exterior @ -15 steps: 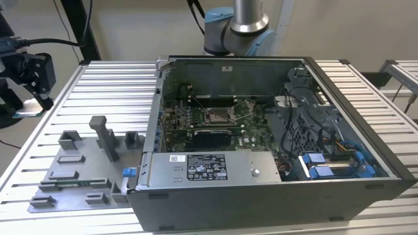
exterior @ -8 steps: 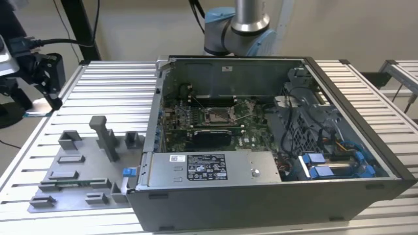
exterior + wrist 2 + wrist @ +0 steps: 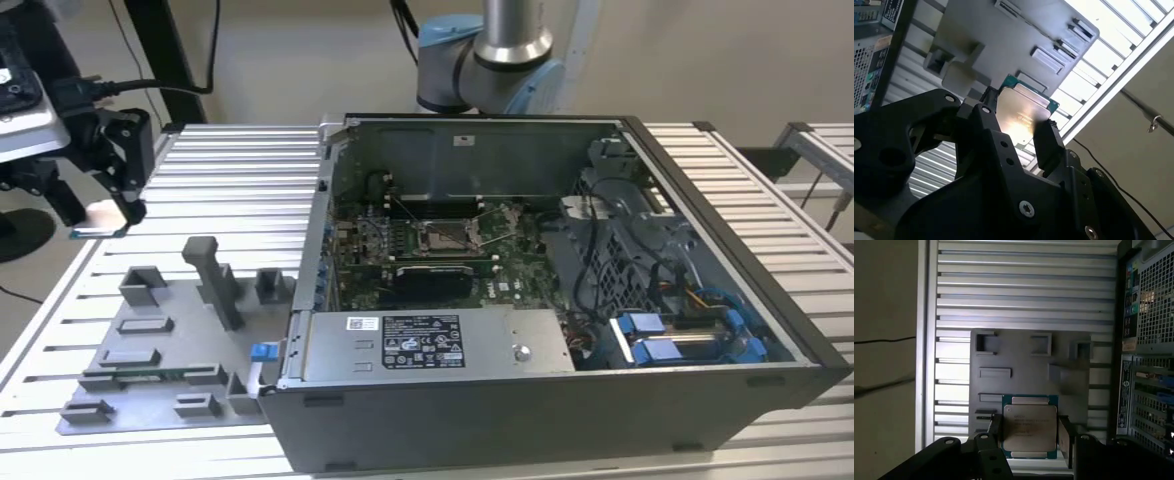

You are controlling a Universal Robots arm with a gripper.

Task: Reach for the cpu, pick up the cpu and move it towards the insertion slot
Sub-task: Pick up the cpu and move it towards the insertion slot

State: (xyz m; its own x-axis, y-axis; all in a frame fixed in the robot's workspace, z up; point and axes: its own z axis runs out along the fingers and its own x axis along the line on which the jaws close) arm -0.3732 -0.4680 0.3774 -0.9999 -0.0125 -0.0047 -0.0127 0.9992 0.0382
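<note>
Silvery cpu (image 3: 1030, 426) clamped in gripper (image 3: 1029, 432), raised above grey fixture tray (image 3: 1029, 370); insertion slot (image 3: 445, 237) well apart at three o'clock, exterior view; transfer unfinished.

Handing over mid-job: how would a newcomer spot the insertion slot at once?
Start at the open computer case on the slatted table. On the green board on its floor, near the middle, sits the insertion slot. It is the square silver frame with a dark centre, directly above the plain black rectangular panel in the exterior view.
</note>
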